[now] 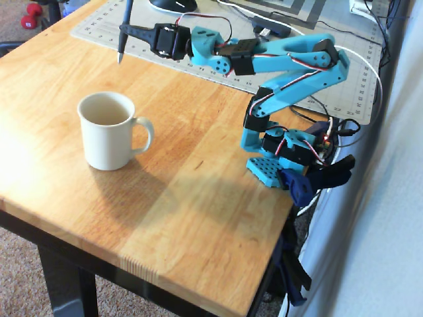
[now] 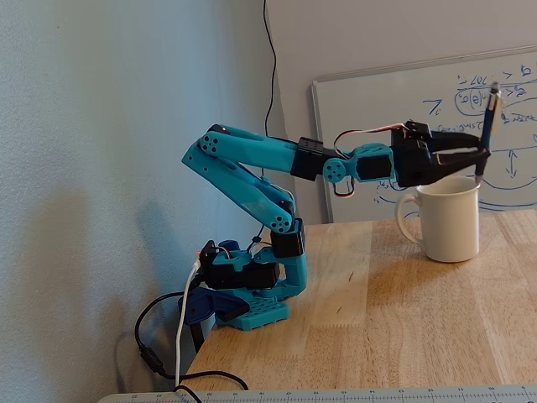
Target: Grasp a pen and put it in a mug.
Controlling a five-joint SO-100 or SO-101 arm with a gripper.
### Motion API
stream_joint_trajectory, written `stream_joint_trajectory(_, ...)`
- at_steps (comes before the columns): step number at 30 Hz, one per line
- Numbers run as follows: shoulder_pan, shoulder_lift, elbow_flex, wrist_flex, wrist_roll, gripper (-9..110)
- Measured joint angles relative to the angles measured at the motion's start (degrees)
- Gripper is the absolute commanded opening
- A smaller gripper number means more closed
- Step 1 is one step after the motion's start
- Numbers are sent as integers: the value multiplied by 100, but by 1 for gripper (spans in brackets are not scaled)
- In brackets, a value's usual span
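The cream-white mug [image 1: 106, 140] stands upright on the wooden table, its handle to the right in the overhead view; it also shows in the fixed view [image 2: 449, 225]. My gripper [image 1: 125, 30] is shut on the dark blue pen [image 1: 121, 47] and holds it nearly upright in the air, tip down. In the overhead view the pen hangs beyond the mug, over the edge of the cutting mat. In the fixed view the gripper [image 2: 482, 156] and the pen [image 2: 490, 109] sit mostly above the mug's rim and the pen's lower end overlaps it.
A grey cutting mat [image 1: 218, 72] covers the table's far part, with a computer mouse [image 1: 173, 5] on it. The arm's base [image 1: 277, 162] is clamped at the right table edge with cables. A whiteboard [image 2: 377, 109] leans on the wall behind the mug.
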Motion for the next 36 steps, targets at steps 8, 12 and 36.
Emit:
stream_joint_trajectory(8, -782, 0, 79, -281, 0, 1)
stream_joint_trajectory(12, -1151, 0, 79, -281, -97, 1)
stream_joint_trajectory(36, -2391, -1433, 158, -281, -3814, 1)
